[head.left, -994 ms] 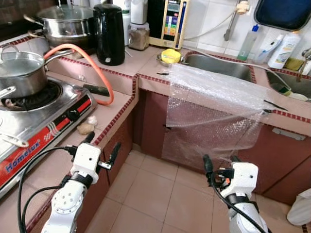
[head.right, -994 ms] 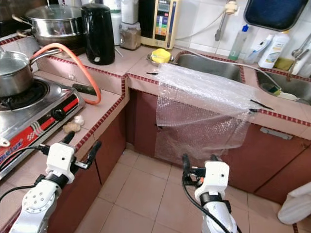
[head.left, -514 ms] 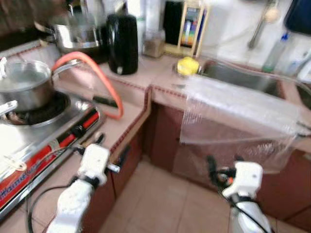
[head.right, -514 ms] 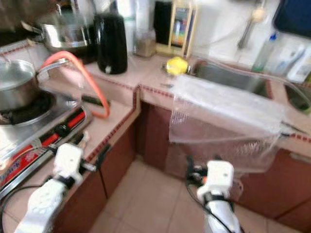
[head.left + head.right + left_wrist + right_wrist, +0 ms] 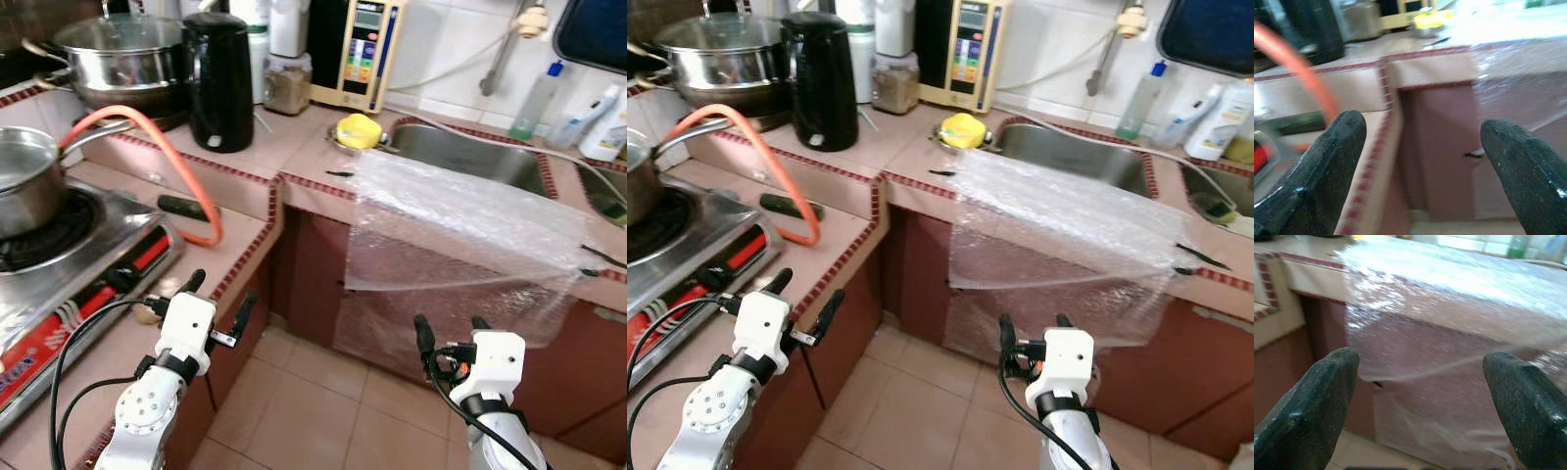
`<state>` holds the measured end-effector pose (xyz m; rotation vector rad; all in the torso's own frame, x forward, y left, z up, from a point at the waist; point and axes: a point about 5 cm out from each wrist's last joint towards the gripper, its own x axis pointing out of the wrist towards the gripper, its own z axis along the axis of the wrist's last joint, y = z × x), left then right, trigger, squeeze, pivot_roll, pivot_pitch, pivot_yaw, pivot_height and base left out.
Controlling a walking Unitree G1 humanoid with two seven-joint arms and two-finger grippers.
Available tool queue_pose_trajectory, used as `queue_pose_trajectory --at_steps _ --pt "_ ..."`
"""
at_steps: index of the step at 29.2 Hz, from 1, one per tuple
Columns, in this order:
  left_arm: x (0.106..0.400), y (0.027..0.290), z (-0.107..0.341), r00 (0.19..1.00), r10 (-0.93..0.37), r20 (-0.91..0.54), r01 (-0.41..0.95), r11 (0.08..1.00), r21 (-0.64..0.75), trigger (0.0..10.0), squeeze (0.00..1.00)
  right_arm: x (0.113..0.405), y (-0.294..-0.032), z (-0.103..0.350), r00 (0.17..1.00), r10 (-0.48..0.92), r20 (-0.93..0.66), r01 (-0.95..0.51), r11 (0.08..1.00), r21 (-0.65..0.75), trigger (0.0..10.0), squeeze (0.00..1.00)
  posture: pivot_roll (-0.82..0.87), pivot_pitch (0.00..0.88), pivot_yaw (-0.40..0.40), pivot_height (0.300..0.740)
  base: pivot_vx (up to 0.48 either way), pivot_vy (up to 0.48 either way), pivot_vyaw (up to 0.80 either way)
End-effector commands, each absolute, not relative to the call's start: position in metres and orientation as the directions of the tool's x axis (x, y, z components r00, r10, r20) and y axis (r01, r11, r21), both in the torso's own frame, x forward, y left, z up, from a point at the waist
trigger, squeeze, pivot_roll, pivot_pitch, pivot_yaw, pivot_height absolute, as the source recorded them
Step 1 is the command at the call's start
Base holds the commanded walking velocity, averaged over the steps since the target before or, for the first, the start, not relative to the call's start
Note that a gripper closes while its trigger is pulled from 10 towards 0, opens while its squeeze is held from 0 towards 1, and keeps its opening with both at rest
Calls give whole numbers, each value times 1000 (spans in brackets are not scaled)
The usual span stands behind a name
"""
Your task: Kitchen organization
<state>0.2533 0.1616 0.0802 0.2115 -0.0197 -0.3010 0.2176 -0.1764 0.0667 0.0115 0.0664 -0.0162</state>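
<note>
Clear bubble wrap [image 5: 470, 211] drapes the matt tiled counter [image 5: 304, 137].

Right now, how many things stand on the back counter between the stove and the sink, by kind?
Black kettle: 1
Steel pot with lid: 1
Jar: 1
Beige box with buttons: 1
Yellow object in a small bowl: 1
White container: 2
Total: 7

Head eyes look down; wrists face counter [image 5: 294, 196]
</note>
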Motion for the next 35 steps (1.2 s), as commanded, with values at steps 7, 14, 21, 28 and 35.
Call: queue_pose_trajectory --at_steps 7,14,21,28,35 --pt "253 157 81 949 -316 -18 312 924 219 10000 0 218 -181 69 998 -28 -60 29 1000 4 10000 0 196 0 -51 740 0 -480 0" --pt "253 156 80 948 -318 -23 316 923 219 10000 0 218 -181 70 998 -29 -59 29 1000 3 10000 0 195 0 -52 740 0 -480 0" --pt "253 156 80 948 -316 -26 314 923 223 10000 0 218 -181 71 998 -27 -56 27 1000 2 10000 0 195 0 -56 740 0 -480 0" --pt "253 158 81 953 -303 -17 299 927 227 10000 0 219 -181 72 998 -25 -52 25 1000 1 10000 0 199 0 -56 740 0 -187 0" --pt "255 165 84 965 -262 1 255 938 235 10000 0 222 -181 74 999 -25 -45 25 1000 -3 10000 0 202 0 -54 740 0 0 -206"
